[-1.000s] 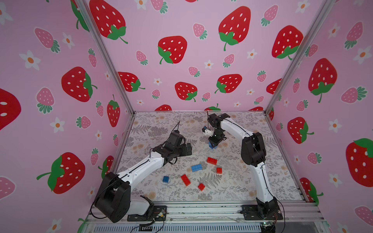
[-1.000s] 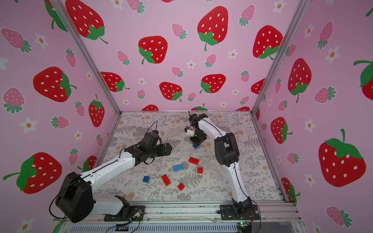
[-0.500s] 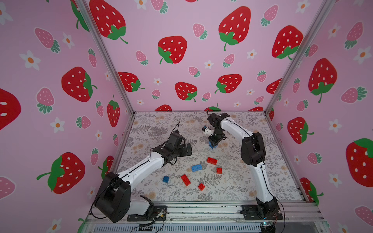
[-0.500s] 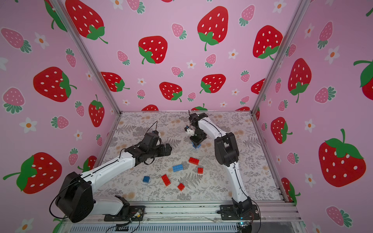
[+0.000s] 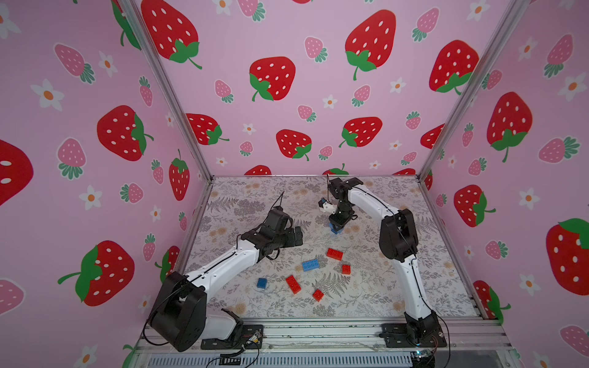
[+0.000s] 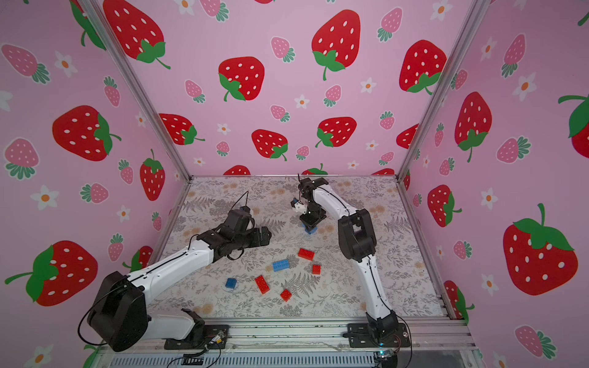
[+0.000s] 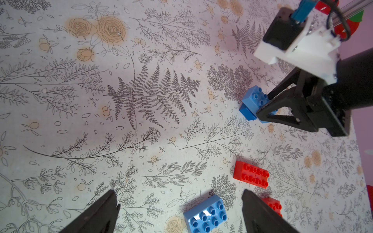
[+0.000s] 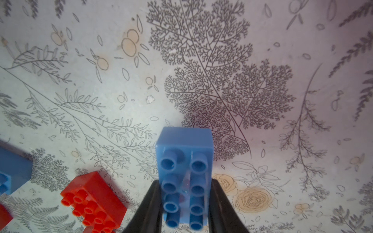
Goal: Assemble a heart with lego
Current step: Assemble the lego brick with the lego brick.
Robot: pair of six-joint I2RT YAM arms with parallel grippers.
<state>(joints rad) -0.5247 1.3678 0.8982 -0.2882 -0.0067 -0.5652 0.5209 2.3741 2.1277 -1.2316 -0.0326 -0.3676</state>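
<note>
My right gripper (image 5: 336, 224) (image 8: 185, 182) points down at the mat's far middle, shut on a long blue lego brick (image 8: 184, 149) (image 7: 255, 97). In the left wrist view a second blue piece (image 7: 246, 112) sits just under that brick; whether they are joined I cannot tell. My left gripper (image 5: 297, 237) (image 7: 179, 198) hovers open, and another long blue brick (image 7: 205, 215) (image 5: 310, 265) lies on the mat between its fingers. The heart is out of view.
Loose on the floral mat (image 5: 366, 296) lie a long red brick (image 5: 334, 254), a small red brick (image 5: 346, 269), another long red one (image 5: 293, 284), a small blue one (image 5: 262, 283) and a small red one (image 5: 318, 295). Pink strawberry walls (image 5: 287, 95) enclose three sides.
</note>
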